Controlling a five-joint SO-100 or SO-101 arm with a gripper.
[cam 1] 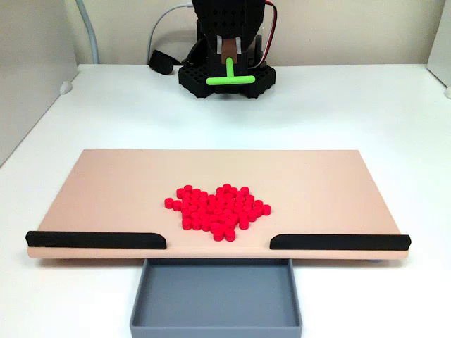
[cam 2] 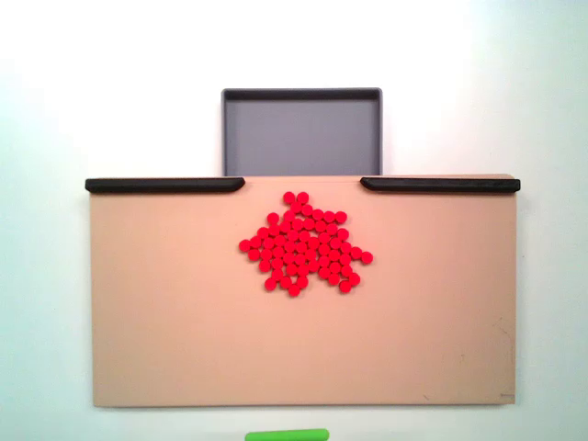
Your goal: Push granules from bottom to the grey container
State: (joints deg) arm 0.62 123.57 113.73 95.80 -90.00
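Note:
A heap of small red granules (cam 1: 217,209) (cam 2: 303,243) lies in the middle of a tan board (cam 1: 106,190) (cam 2: 165,312), a little short of the gap between two black strips. The grey container (cam 1: 144,299) (cam 2: 301,133), a shallow tray with nothing in it, sits just beyond that gap, against the board's edge. My gripper (cam 1: 227,55) hangs at the far side of the table in a fixed view, above the arm's base and well clear of the board. It is shut on the stem of a green T-shaped pusher (cam 1: 230,77). The pusher's crossbar (cam 2: 287,435) peeks in at the bottom edge of the other fixed view.
Black strips (cam 1: 95,240) (cam 1: 340,241) (cam 2: 165,185) (cam 2: 439,185) edge the board on both sides of the gap. The black arm base (cam 1: 194,81) and a black cable plug (cam 1: 161,62) sit behind the board. White table surrounds the board; walls stand at left and back.

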